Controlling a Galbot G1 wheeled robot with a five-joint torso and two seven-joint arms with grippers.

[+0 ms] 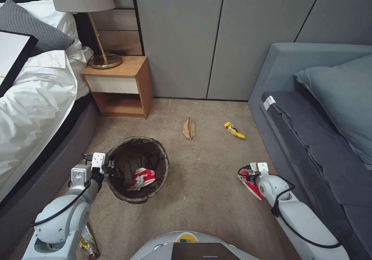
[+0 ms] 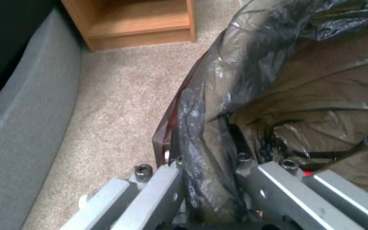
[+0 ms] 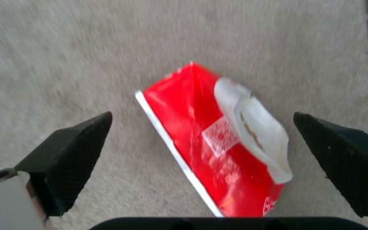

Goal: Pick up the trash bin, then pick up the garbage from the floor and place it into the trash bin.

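A: Left pincer [image 1: 105, 166] clamped on the near-left rim of the trash bin [image 1: 137, 168]; one finger [image 2: 150, 195] outside the dark liner, the other inside, bag folded over the rim between them.
B: Bin position?
A: On the carpet floor [image 1: 209, 174], between bed [image 1: 35, 109] and sofa [image 1: 317, 136], in front of the nightstand [image 1: 120, 85]. Whether lifted or resting: can't tell. Red-and-white wrapper [image 1: 142, 178] already lying inside at the bottom.
B: Right side?
A: Right pincer [image 1: 248, 174] low over the floor by the sofa base, spread wide. Fingers [image 3: 69, 153] straddling a red wrapper [image 3: 218, 140] with a white flap, neither finger touching it. Wrapper flat on the carpet, tilted diagonally between the pads.
B: Other litter?
A: Flat brown paper bag [image 1: 189, 128] on the carpet beyond the bin. Yellow snack packet [image 1: 234, 130] just right of it, near the sofa corner. Both well apart from either pincer. Another shiny packet [image 1: 88, 243] on the floor beside the left arm's base, partly hidden.
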